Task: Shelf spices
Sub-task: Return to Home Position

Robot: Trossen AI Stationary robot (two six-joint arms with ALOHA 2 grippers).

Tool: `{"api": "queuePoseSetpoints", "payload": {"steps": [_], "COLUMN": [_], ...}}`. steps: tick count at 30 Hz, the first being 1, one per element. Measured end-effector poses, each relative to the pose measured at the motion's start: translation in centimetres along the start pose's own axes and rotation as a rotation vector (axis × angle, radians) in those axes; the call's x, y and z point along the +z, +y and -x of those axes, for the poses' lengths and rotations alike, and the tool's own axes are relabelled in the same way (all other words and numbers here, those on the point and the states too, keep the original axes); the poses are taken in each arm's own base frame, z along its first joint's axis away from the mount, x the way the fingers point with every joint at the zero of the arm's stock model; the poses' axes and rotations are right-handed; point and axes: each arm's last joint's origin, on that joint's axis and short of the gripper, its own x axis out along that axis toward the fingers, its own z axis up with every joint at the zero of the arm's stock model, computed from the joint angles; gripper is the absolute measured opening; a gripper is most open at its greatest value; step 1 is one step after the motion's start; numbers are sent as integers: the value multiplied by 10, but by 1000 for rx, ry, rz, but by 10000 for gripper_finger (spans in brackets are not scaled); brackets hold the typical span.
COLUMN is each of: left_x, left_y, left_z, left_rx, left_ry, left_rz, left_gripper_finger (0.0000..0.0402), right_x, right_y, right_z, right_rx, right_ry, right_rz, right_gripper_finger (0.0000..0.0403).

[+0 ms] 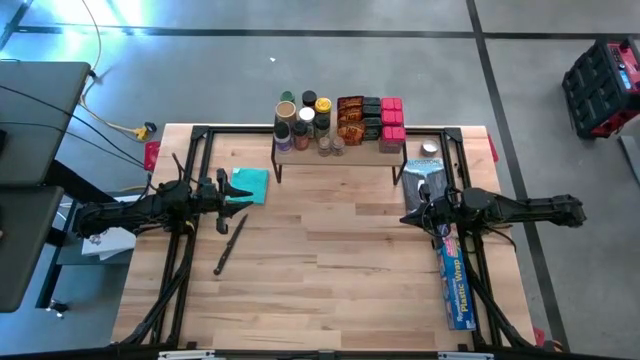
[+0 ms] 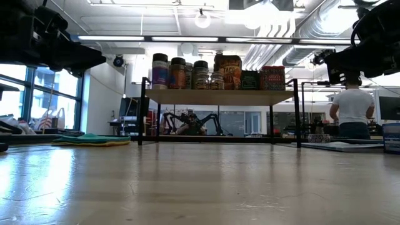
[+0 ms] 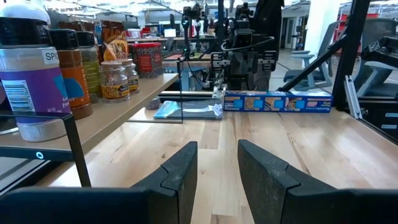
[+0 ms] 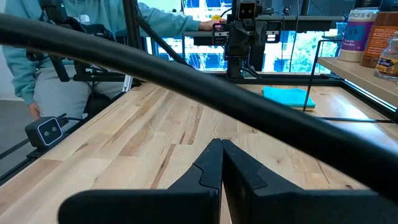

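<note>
1. Light wooden tabletop (image 1: 330, 270) beneath me and grey concrete floor all round. Past the far edge is a bright workshop, where a person (image 2: 353, 106) in a white top stands facing away.
2. On the table, the teal cloth (image 1: 250, 184) lies on my left side. A dark slender tool (image 1: 230, 245) lies nearer the front edge, and the blue plastic-wrap box (image 1: 455, 280) runs lengthwise down my right side.
3. The shelf (image 1: 350, 156) stands at the middle of the far edge. The spices (image 1: 340, 120) crowd its top: jars on the left, orange-brown packets in the middle, red boxes on the right.
4. They sit well apart from both pairs of fingers, and neither gripper touches them.
5. My left gripper (image 3: 217, 152) hovers beside the cloth, fingers apart, nothing between them.
6. My right gripper (image 4: 222, 146) hovers over the far end of the box, fingers pressed together, empty.
7. Both arms stretch out level, pointing inward at each other across the table.
</note>
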Motion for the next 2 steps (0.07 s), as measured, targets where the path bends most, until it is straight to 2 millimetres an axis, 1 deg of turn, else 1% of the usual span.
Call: {"api": "queuePoseSetpoints", "payload": {"steps": [2], "left_x": [0], "left_y": [0], "left_z": [0], "left_rx": [0], "left_ry": [0], "left_rz": [0], "left_gripper_finger": [111], "right_x": [0], "right_y": [0], "right_z": [0], "right_rx": [0], "right_ry": [0], "right_rz": [0], "right_gripper_finger": [2]}}
